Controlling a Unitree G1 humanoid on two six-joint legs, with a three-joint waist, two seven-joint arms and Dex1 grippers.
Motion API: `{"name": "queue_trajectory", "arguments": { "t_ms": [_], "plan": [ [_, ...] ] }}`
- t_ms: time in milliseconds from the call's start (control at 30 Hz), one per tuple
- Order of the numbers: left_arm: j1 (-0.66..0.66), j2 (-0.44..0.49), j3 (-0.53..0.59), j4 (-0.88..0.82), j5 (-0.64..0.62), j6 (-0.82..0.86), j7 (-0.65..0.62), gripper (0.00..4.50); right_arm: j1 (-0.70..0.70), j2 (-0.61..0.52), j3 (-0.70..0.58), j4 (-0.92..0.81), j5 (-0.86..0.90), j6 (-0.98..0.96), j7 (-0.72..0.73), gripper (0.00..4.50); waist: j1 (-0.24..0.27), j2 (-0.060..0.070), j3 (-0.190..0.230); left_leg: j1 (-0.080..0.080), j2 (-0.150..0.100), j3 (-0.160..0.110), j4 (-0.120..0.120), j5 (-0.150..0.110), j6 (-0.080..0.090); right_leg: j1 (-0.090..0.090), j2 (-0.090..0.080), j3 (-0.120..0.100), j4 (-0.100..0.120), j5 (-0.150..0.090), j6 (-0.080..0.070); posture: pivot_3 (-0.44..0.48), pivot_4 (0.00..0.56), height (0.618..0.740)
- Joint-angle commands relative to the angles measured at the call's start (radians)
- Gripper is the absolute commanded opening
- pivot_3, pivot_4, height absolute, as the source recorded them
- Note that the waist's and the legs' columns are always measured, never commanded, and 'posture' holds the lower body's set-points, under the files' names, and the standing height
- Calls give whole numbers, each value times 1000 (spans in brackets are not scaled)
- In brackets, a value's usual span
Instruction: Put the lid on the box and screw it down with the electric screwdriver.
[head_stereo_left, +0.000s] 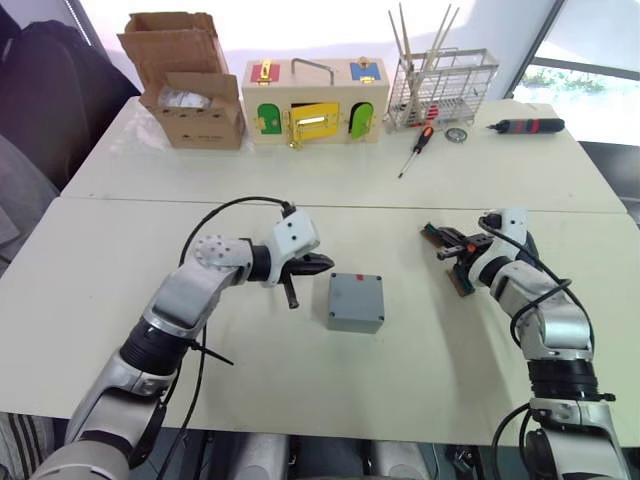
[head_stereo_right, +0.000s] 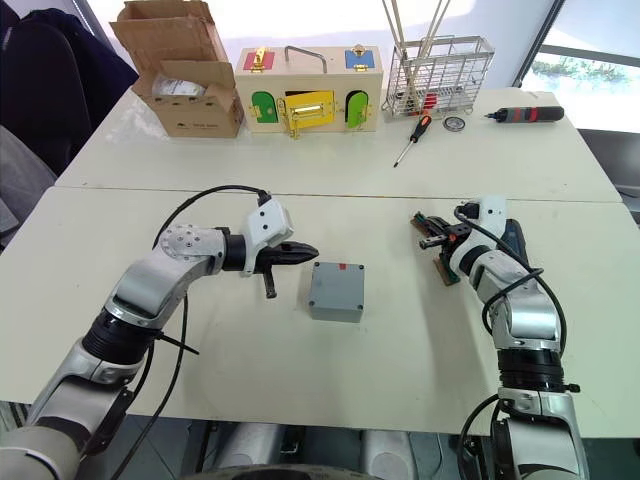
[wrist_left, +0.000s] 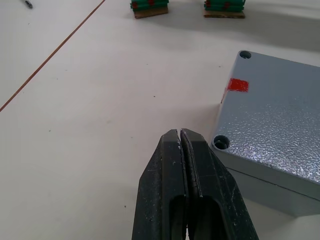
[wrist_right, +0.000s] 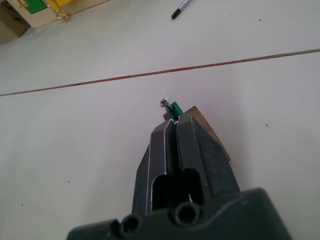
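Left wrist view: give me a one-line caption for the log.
Left pincer, shut, poised beside the lidded grey box near its corner screw hole.

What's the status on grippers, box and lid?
Left gripper shut, empty, beside the box. Lid already on the box. Right gripper shut at a small green holder with a screw.

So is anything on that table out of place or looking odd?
Mostly tidy. The grey box already wears its lid, but the two corner holes seen up close look empty. The yellow door of the wooden box hangs open, and the cardboard carton gapes.
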Motion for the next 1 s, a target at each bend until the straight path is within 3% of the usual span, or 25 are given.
{"name": "queue_trajectory", "arguments": {
  "t_ms": [33, 367, 533, 767, 1000],
  "plan": [
    [-2, -1, -3, -21, 2, -19, -4, 0, -26, 0, -41, -70, 39, 22, -11, 72, 0, 0, 0, 0, 0, 0, 0, 0, 0, 0, 0, 0, 0, 0, 0, 0, 150, 735],
    [-1, 7, -3, -23, -1, -20, -5, 0, -46, -10, -69, -113, 80, 57, -26, 72, -1, 0, 0, 0, 0, 0, 0, 0, 0, 0, 0, 0, 0, 0, 0, 0, 150, 735],
    [-3, 43, 32, -42, -23, -7, -23, 0, -84, -54, -122, -232, 164, 129, -12, 72, 0, 0, 0, 0, 0, 0, 0, 0, 0, 0, 0, 0, 1, 0, 0, 0, 150, 735],
    [28, 149, 129, -169, -194, 118, -134, 0, 70, -203, -78, -571, 406, 332, 184, 72, -1, 0, 0, 0, 1, -2, -1, -1, 1, 0, 0, 0, 0, 0, 0, 0, 150, 735],
    [71, 214, 105, -271, -267, 175, -181, 0, 164, -171, 43, -662, 423, 339, 183, 72, 2, 0, 0, 0, 1, -1, 0, -2, 3, 1, 0, 1, 0, 0, 0, 0, 150, 735]
  ]
}}
